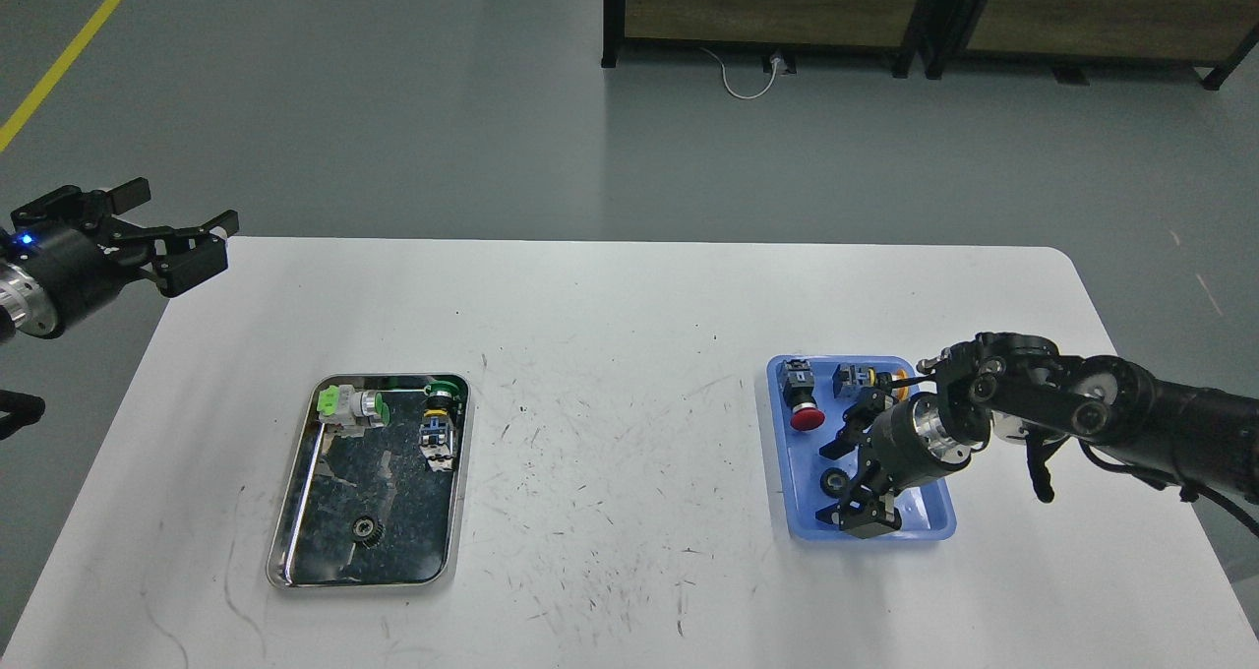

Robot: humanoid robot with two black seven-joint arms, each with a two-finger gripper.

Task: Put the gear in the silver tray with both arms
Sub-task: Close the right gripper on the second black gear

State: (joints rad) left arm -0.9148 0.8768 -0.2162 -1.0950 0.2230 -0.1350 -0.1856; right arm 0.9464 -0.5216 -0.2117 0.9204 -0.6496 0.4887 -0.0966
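The silver tray (284,512) lies on the left part of the white table. A small black gear (367,529) lies on its dark bottom near the front. A second black gear (834,482) lies in the blue plastic tray (782,497) on the right. My right gripper (846,484) is open and low over the blue tray, with its fingers on either side of that gear. I cannot tell whether they touch it. My left gripper (179,232) is open and empty, raised over the table's far left corner, well away from the silver tray.
The silver tray also holds a green-and-white part (349,404) and a green-capped switch (439,423) at its far end. The blue tray holds a red push button (807,416) and a blue-yellow switch (854,378). Dark cabinets (777,5) stand on the floor behind.
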